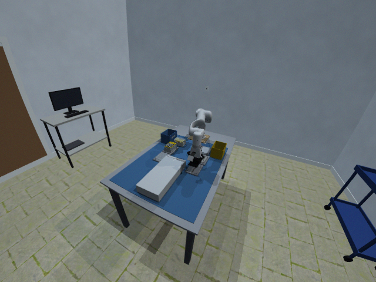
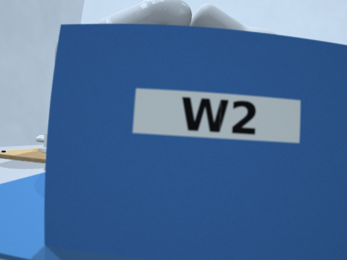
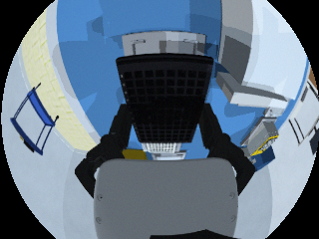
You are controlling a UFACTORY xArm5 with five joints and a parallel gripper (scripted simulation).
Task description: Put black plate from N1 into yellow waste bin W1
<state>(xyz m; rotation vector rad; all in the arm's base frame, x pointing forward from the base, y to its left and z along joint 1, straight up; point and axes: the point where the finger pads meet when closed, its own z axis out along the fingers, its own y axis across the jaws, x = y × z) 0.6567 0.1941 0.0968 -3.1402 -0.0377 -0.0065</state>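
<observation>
From the top view, the arm bends over the nests on the surface (image 1: 170,209), the black plate (image 1: 192,157) lifted under its wrist, with yellow bin W1 (image 1: 218,150) close by, a short carry away. The exterior view is blocked by blue bin W2 (image 2: 196,181). In the wrist view, the jaws stand wide, clamped across the plate's sides to keep it level above the nest (image 3: 166,44).

The black plate (image 3: 165,100), gridded with wells, sits mid-frame in the wrist view, clamped at both sides. The yellow bin W1 (image 1: 218,150) stands upright right of centre.
</observation>
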